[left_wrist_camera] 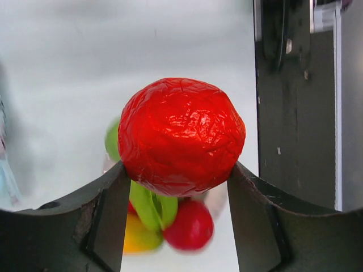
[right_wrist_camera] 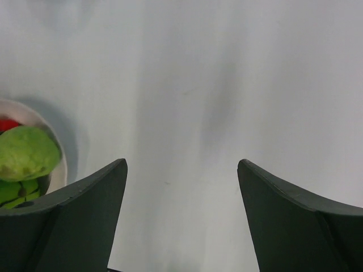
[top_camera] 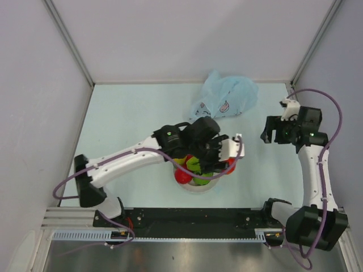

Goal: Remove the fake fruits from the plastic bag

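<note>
My left gripper (top_camera: 205, 160) is shut on a crinkly glossy red fruit (left_wrist_camera: 181, 136) and holds it above the white plate (top_camera: 198, 190). Other fake fruits lie on the plate below it: a red one (top_camera: 182, 176), a green one (top_camera: 201, 181), and in the left wrist view a green one (left_wrist_camera: 150, 207), a yellow one (left_wrist_camera: 139, 235) and a red one (left_wrist_camera: 191, 225). The light-blue plastic bag (top_camera: 224, 96) lies crumpled at the back of the table, apart from both grippers. My right gripper (top_camera: 275, 131) is open and empty over bare table, right of the plate.
The right wrist view shows the plate's rim (right_wrist_camera: 63, 164) with a green fruit (right_wrist_camera: 25, 153) at its left edge. Grey walls enclose the table on three sides. A black rail (top_camera: 193, 218) runs along the near edge.
</note>
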`<action>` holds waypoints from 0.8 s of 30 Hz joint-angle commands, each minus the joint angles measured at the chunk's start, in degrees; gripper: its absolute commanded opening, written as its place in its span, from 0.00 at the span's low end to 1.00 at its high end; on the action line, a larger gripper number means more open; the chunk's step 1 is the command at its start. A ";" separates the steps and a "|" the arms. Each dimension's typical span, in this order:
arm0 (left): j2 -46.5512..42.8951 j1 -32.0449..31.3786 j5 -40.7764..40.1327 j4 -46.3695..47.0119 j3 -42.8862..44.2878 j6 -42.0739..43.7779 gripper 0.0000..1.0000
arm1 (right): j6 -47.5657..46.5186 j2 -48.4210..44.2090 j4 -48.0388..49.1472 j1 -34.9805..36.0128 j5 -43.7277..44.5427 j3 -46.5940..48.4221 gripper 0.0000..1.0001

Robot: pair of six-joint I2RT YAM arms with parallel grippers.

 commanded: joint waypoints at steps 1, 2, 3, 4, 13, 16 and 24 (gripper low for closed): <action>10.27 -3.91 -2.68 0.46 9.34 -2.17 0.34 | 3.33 1.94 -10.44 -12.73 -5.64 5.15 0.82; 11.08 -5.31 -4.96 2.11 9.00 -2.35 0.34 | 2.03 1.77 -11.51 -14.76 -7.13 6.20 0.82; 11.61 -6.11 -7.60 2.83 8.38 -2.35 0.33 | 0.97 0.55 -12.30 -18.52 -9.50 6.30 0.82; 13.18 -7.68 -11.54 2.75 8.03 -1.30 0.33 | -1.74 -0.25 -13.88 -19.95 -10.39 6.21 0.82; 24.44 -10.60 -21.33 -10.26 14.36 0.38 0.38 | -6.25 -4.03 -17.84 -24.27 -16.28 6.03 0.82; 24.97 -11.56 -23.44 -11.83 15.05 1.69 0.39 | -5.72 -3.86 -17.76 -24.27 -17.51 5.86 0.82; 25.85 -12.79 -27.66 -12.46 14.01 4.51 0.43 | -4.49 -3.42 -16.97 -24.27 -18.31 5.51 0.82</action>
